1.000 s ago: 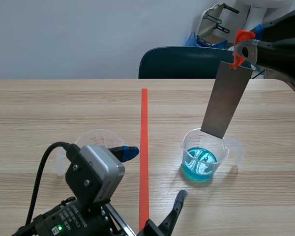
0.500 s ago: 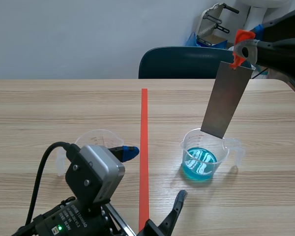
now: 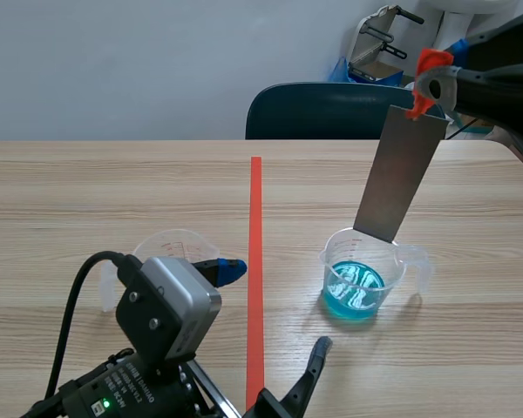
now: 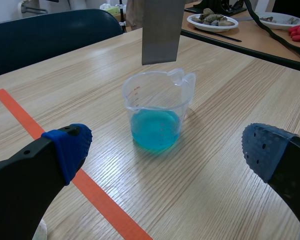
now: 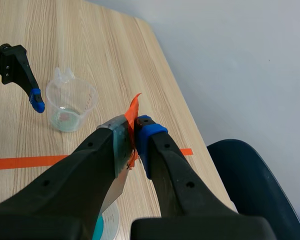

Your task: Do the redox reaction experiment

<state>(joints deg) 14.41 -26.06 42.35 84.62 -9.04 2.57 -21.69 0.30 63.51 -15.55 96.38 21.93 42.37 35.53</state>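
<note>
A clear measuring beaker (image 3: 363, 279) with blue liquid at its bottom stands right of the tape line. A grey metal strip (image 3: 399, 178) hangs tilted over it, its lower edge just above the rim and out of the liquid. My right gripper (image 3: 423, 91) is shut on the strip's top, where an orange tag sticks out; in the right wrist view the right gripper (image 5: 135, 137) pinches strip and tag. My left gripper (image 3: 277, 306) rests low and open near the front edge. In the left wrist view the beaker (image 4: 157, 110) stands ahead of the left gripper (image 4: 165, 150), with the strip (image 4: 160, 30) above it.
A clear beaker (image 3: 170, 252) with a little pale liquid at its bottom stands left of the orange tape line (image 3: 255, 200), close to my left arm. A dark blue chair (image 3: 322, 109) is behind the far table edge. A second table with plates (image 4: 212, 20) lies beyond the right edge.
The metal strip is still just above the beaker's rim. The blue liquid's surface shimmers differently. The left arm has not moved.
</note>
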